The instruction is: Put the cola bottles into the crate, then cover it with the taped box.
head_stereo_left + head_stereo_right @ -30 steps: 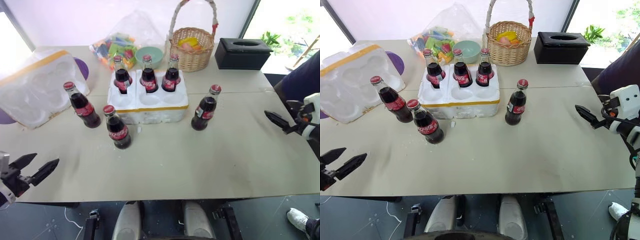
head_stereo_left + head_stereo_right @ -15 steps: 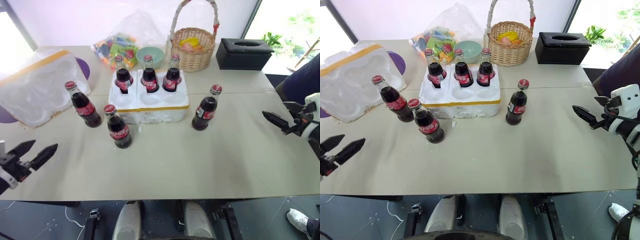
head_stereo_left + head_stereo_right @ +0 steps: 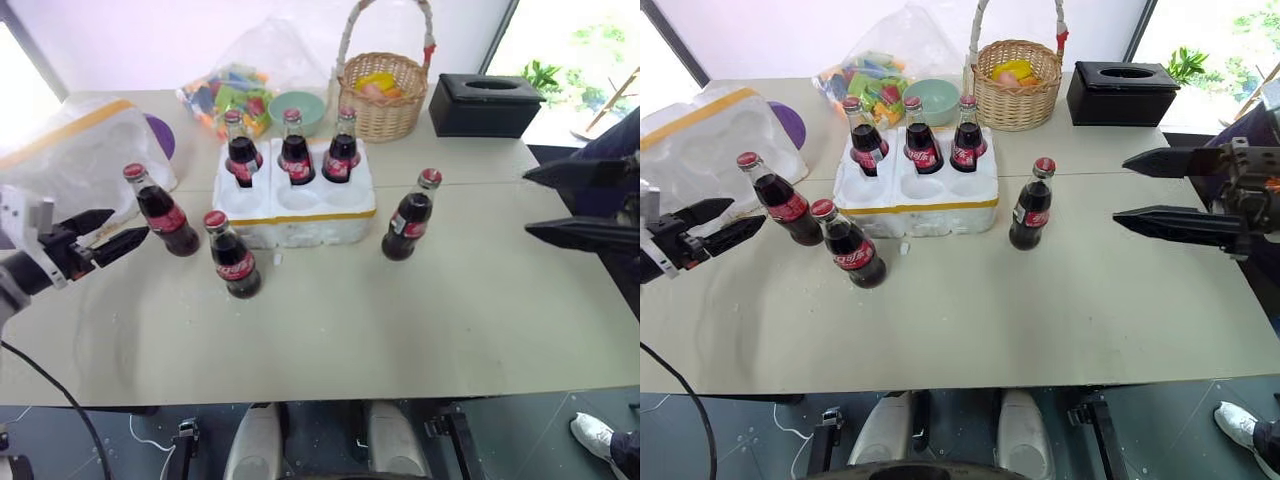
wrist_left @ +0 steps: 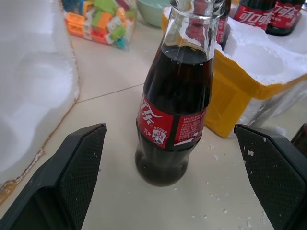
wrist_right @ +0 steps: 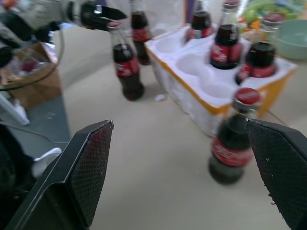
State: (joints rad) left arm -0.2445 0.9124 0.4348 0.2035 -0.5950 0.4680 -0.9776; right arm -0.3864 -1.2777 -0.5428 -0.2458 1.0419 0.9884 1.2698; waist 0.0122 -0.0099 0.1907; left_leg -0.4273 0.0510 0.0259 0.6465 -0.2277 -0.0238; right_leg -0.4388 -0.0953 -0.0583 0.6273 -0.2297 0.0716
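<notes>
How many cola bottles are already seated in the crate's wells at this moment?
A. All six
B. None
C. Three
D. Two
C: three cola bottles stand in the far row of the crate, its near wells are bare, and the other three stand on the table, two to the crate's left and one to its right.
</notes>
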